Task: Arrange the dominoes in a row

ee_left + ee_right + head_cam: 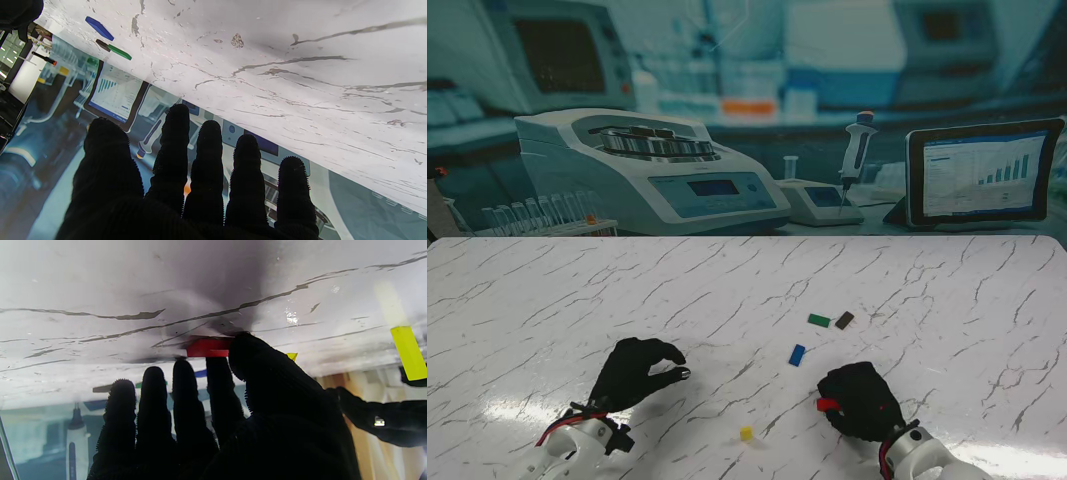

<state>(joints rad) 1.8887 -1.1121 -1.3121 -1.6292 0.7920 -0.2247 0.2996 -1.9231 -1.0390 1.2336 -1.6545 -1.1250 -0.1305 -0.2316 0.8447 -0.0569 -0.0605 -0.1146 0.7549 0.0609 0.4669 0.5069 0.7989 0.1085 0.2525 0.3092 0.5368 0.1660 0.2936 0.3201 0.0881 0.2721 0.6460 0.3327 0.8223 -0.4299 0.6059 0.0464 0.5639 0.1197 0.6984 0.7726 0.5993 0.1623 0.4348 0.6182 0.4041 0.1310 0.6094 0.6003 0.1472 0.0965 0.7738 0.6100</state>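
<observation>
My right hand (859, 400) is near me on the right, thumb and index finger pinched on a red domino (827, 405) that touches the table. The right wrist view shows the red domino (206, 348) between those fingertips (247, 350). A blue domino (797, 355) lies flat just beyond the hand, and farther off a green domino (818, 320) and a dark brown one (844, 320) lie end to end. A yellow domino (746, 433) sits between my hands. My left hand (632, 372) hovers on the left, fingers loosely curled and holding nothing. Its fingers (206, 160) are spread apart in the left wrist view.
The white marbled table (947, 300) stretches wide beyond the dominoes. A printed lab backdrop (727, 150) stands along its far edge. The left wrist view also shows the blue domino (99, 28) and the green one (119, 52).
</observation>
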